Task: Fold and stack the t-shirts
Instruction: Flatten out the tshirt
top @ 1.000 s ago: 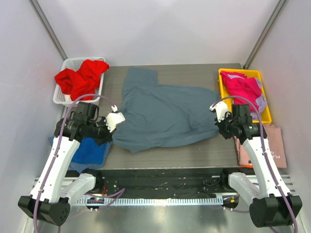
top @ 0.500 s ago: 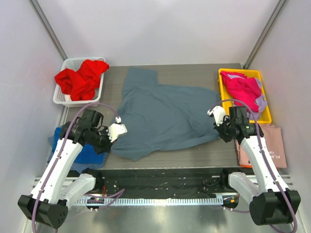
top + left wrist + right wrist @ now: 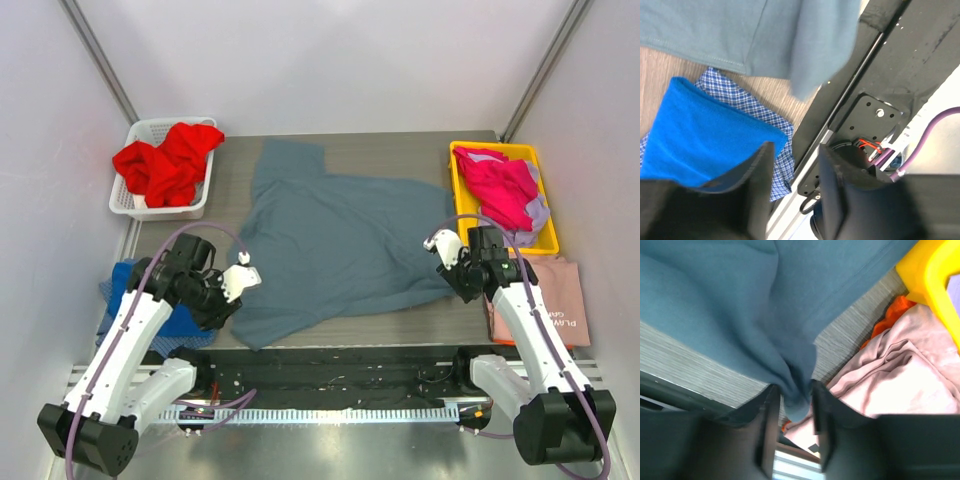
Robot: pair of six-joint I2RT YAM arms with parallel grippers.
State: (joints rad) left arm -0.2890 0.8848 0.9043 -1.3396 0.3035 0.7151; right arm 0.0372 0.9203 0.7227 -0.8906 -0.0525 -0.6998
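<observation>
I judge this early. The royal blue t-shirt (image 3: 188,320) lies folded at the near-left corner of the table (image 3: 400,150) and the pale pink t-shirt (image 3: 550,295) at its near-right edge. The slate blue-grey t-shirt (image 3: 340,245) sprawls unfolded mid-table. The red t-shirt (image 3: 165,160) fills the white basket (image 3: 150,128), and the magenta t-shirt (image 3: 500,185) the yellow tray (image 3: 500,148). Both arms crouch at the grey shirt's near corners. My left gripper (image 3: 796,150) gapes empty. Cloth fills the narrow gap of the right gripper (image 3: 795,390), so I cannot tell if it grips.
</observation>
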